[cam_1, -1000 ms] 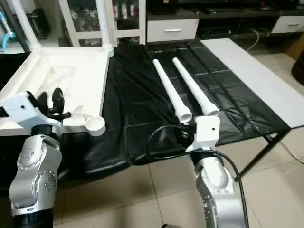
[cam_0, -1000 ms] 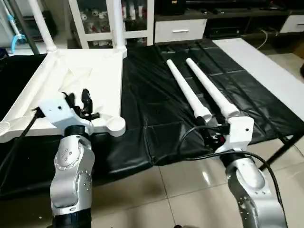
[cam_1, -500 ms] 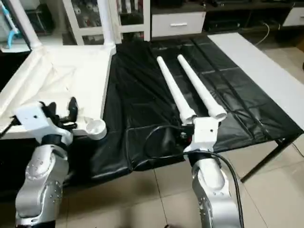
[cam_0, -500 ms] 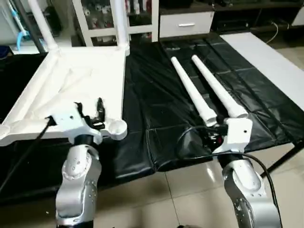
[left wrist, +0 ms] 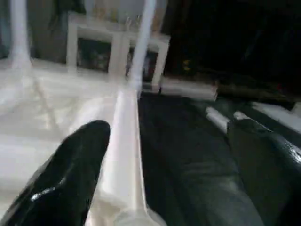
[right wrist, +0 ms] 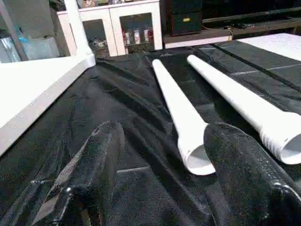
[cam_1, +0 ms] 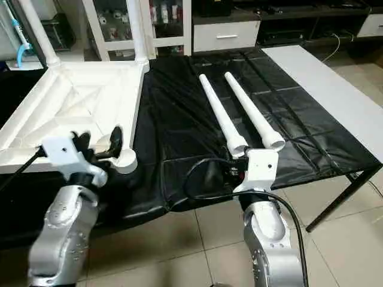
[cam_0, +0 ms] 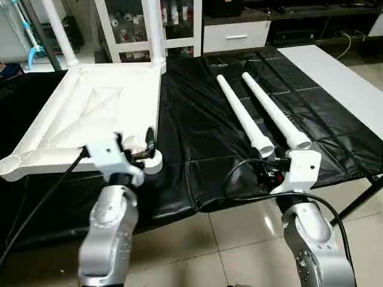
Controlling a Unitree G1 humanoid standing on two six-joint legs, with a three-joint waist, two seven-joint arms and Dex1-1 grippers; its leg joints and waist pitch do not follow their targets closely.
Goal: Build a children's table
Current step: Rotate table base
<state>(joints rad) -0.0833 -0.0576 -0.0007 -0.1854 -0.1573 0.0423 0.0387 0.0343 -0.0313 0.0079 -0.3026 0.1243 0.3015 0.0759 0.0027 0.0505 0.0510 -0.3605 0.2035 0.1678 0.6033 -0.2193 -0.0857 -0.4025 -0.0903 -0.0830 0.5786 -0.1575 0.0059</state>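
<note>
At table top [cam_0: 90, 113] near corner | left claw [left wrist: 164, 155] wide, straddling rim | right claw [right wrist: 164, 165] wide (empty), before leg [right wrist: 181, 117]

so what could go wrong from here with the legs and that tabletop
The two loose legs are round tubes lying side by side on the black sheet; the open right gripper faces their near ends, and an off-centre closure might roll one away or bump its neighbour.

The open left gripper straddles the tabletop edge near an empty corner socket; pushing there could slide or tip the top, which already carries two upright legs.
</note>
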